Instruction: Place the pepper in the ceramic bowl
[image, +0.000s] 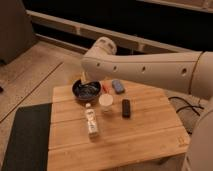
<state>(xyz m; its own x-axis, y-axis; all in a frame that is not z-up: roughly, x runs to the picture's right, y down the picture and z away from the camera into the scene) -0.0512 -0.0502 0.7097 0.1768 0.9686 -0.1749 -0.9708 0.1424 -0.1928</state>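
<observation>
Gripper (83, 76) tucked under arm above round dark ceramic bowl (79, 98), we can't tell its state; clear bottle (91, 123) label unreadable

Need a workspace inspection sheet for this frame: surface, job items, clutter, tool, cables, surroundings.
surface: wooden slat table.
job's things: pepper lies on the table, between ceramic bowl and blue-grey block; not in the bowl.
clutter: white cup, black block, bottle on its side.
grippers: tool mostly hidden behind arm, over the bowl's far-left rim, apart from the pepper.
cables: dark cable on floor right of table.
surroundings: dark mat left of table; speckled floor.
</observation>
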